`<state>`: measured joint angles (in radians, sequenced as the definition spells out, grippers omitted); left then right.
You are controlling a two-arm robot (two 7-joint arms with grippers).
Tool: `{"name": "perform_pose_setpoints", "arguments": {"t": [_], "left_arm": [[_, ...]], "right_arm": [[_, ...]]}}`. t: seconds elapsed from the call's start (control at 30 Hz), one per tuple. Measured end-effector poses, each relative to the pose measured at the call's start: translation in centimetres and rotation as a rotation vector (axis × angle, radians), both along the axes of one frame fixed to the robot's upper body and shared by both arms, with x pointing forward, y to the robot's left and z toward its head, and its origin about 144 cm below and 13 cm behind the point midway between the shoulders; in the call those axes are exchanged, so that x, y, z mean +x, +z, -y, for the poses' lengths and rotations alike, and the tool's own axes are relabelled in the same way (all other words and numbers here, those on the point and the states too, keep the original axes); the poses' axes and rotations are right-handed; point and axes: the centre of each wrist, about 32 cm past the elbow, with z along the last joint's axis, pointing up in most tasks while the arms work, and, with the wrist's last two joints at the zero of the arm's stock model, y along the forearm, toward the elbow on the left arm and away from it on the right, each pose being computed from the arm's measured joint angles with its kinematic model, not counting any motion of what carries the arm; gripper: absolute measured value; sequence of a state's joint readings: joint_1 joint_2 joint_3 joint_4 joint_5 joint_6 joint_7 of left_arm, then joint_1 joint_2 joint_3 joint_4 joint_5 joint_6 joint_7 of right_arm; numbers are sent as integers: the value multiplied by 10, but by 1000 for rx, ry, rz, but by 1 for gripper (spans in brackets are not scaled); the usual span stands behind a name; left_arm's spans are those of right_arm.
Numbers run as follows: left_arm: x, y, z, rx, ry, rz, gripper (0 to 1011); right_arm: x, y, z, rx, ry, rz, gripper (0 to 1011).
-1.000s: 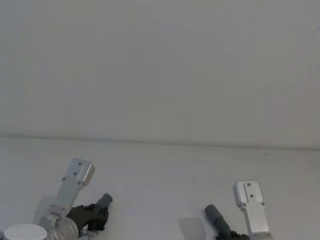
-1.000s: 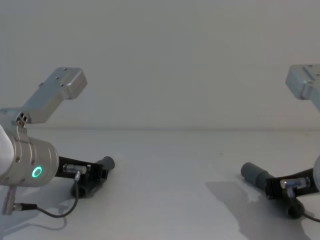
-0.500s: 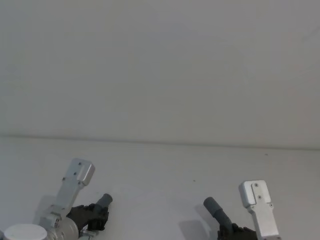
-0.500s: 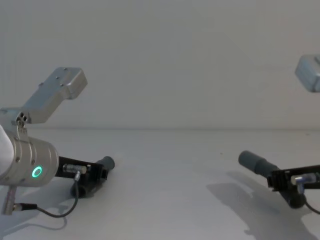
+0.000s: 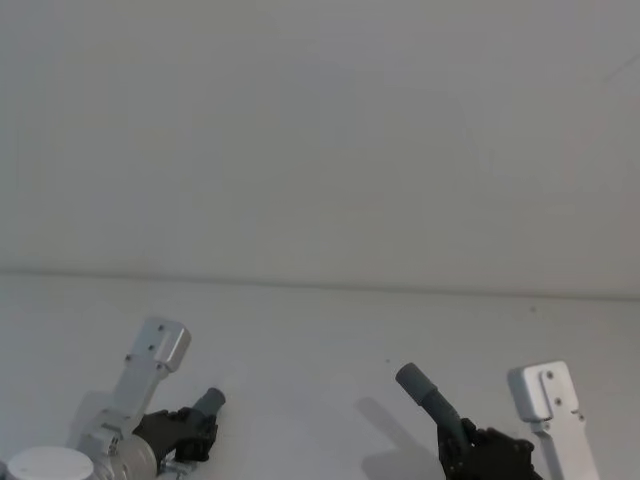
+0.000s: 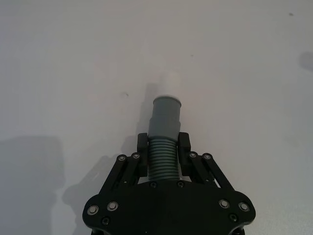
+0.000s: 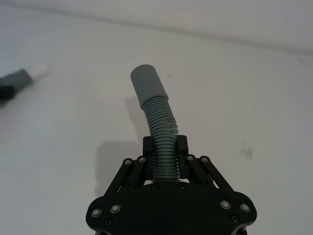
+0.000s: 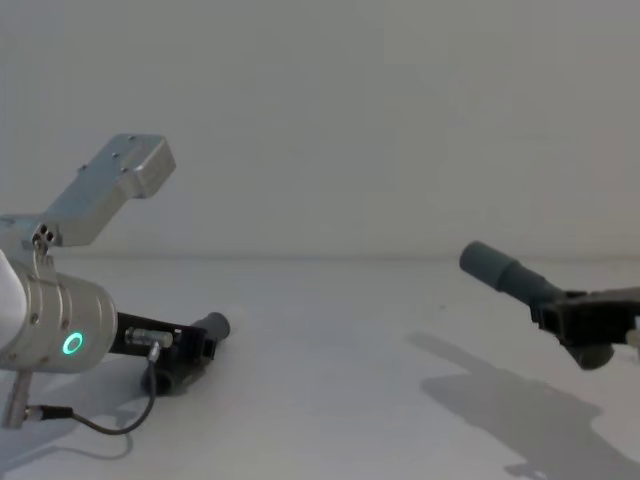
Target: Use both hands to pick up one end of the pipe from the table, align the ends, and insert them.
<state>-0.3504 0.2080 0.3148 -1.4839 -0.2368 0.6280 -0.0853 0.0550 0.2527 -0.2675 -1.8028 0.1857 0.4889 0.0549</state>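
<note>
You had the left gripper [image 6: 164, 147] clamped on the spigot piece [image 6: 165, 117], low over the table [image 5: 320, 330] at 7 o'clock, and the right gripper [image 7: 165, 147] clamped on the open-cuff piece [image 7: 149, 88], raised at 5 o'clock, with aligning and inserting not yet done.

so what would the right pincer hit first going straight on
Probably nothing: the right pincer, holding the open-cuff pipe piece, points out over the table; the spigot piece sits off that line, though depth's unclear.
</note>
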Motion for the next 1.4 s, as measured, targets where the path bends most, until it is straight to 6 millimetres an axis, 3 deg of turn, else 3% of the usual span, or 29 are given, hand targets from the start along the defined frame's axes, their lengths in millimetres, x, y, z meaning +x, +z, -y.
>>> {"name": "perform_pose_setpoints", "arguments": {"t": [0.77,1.4], "left_arm": [[-3,33,-18,107,-234,186,327],[-12,64,-50,144,-515,285,327]], "right_arm": [[1,-15,56,93,374,285,249],[16,-25,83,137,665,454,249]]}}
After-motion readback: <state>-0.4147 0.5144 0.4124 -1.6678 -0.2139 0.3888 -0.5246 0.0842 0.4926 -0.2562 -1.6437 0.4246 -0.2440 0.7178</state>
